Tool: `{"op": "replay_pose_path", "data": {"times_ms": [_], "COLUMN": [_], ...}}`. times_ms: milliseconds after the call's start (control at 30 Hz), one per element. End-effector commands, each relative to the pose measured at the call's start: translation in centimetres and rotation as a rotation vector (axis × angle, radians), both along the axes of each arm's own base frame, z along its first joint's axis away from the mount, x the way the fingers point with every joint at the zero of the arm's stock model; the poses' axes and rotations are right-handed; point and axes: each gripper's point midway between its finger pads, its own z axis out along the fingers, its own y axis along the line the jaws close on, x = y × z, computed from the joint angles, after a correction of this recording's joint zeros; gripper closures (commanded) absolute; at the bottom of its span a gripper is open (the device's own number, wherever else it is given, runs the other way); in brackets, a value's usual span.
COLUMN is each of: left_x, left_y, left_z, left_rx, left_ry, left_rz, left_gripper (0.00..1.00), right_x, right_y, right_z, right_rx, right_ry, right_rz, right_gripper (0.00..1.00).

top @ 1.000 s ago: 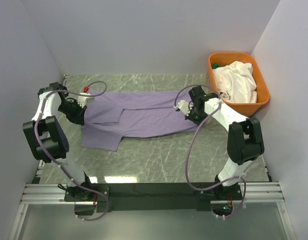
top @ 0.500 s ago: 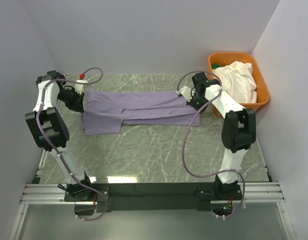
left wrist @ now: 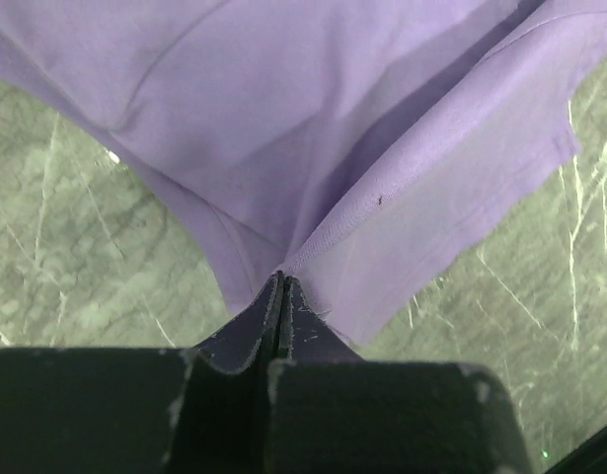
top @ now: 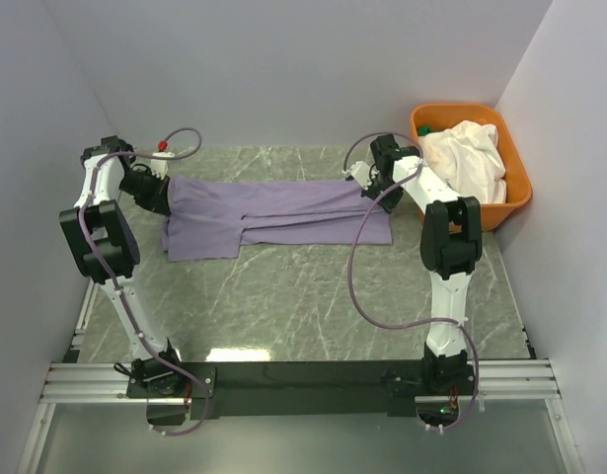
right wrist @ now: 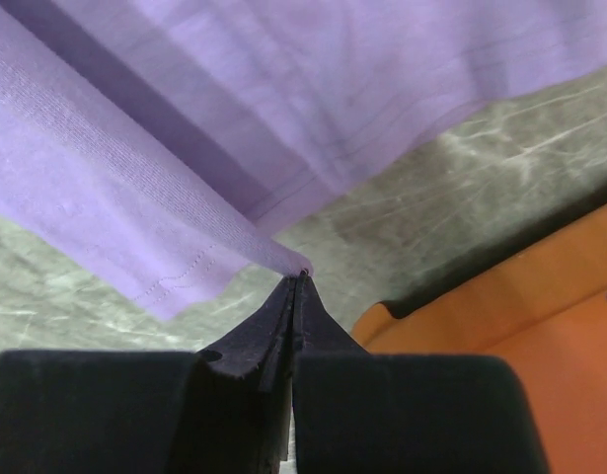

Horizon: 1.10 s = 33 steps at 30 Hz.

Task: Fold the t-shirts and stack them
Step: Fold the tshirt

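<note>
**A:** Where does the work sit on the table [top: 313, 306]?

**B:** The purple shirt [top: 283, 212] lies as a long band near the far edge, doubled lengthwise. A flap juts toward the near edge at its left end.

**A:** And the other one?

**B:** The white shirt [top: 471, 158] is bunched in the tub [top: 521, 190] at the far right corner. I'd judge it is waiting its turn.

**A:** Why is each arm out at one end?

**B:** The left gripper [left wrist: 281, 281] is pressed together on cloth at the left end. The right gripper [right wrist: 298, 276] pinches an edge at the right end, just beside the tub. Gripping both ends probably keeps the fold taut and straight.

**A:** What's unclear?

**B:** From above, the arms cover both pinch spots. The wrist views show cloth running into the fingertips, but I can't tell how many layers are caught. Something green in the tub is mostly buried.
</note>
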Motion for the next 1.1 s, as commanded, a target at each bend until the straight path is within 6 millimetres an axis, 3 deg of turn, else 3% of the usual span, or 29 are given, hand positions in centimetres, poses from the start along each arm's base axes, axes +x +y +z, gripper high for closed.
{"op": "replay_pose_path", "data": {"times_ms": [0,233,667,700,733,767,800,833,900,967,1000,1067], "left_x": [1.9,3.0,6.7,6.9,7.2,7.1,7.0,6.4,5.7,4.2,3.1,1.8], "left_y": [0.2,0.0,0.6,0.7,1.0,1.2,1.4,1.3,1.8,2.2,2.3,2.7], "left_z": [0.5,1.7,-1.7,-1.9,-1.9,-1.9,-1.7,-1.4,-0.3,0.4,-0.1,0.5], "left_rx": [0.004,-0.005,0.022,0.024,0.036,0.041,0.038,0.021,-0.005,-0.036,-0.048,-0.061], "left_ry": [-0.052,-0.095,-0.121,-0.121,-0.125,-0.119,-0.113,-0.096,-0.093,-0.067,-0.037,-0.024], "left_rz": [0.026,0.020,0.118,0.141,0.157,0.175,0.186,0.190,0.216,0.253,0.268,0.296], "left_gripper": [0.99,0.99,0.99,0.95,0.79,0.73,0.68,0.57,0.50,0.45,0.45,0.45], "right_x": [2.1,3.8,5.8,5.9,6.1,6.0,6.1,6.0,5.8,4.6,3.5,2.0], "right_y": [-1.1,-1.4,-1.9,-2.1,-2.4,-2.4,-2.5,-2.5,-1.9,-1.2,-1.0,-0.2], "right_z": [1.9,2.9,-0.7,-0.8,-0.7,-0.6,-0.1,0.9,2.1,3.7,4.2,4.0], "right_rx": [-0.018,-0.016,-0.084,-0.092,-0.123,-0.127,-0.122,-0.114,-0.073,-0.015,0.002,0.060], "right_ry": [-0.074,-0.111,-0.112,-0.114,-0.130,-0.134,-0.142,-0.153,-0.168,-0.155,-0.123,-0.069], "right_rz": [-0.046,-0.056,-0.109,-0.120,-0.135,-0.151,-0.163,-0.177,-0.202,-0.231,-0.238,-0.270], "right_gripper": [1.00,1.00,1.00,1.00,0.99,0.83,0.72,0.66,0.54,0.52,0.52,0.52]}}
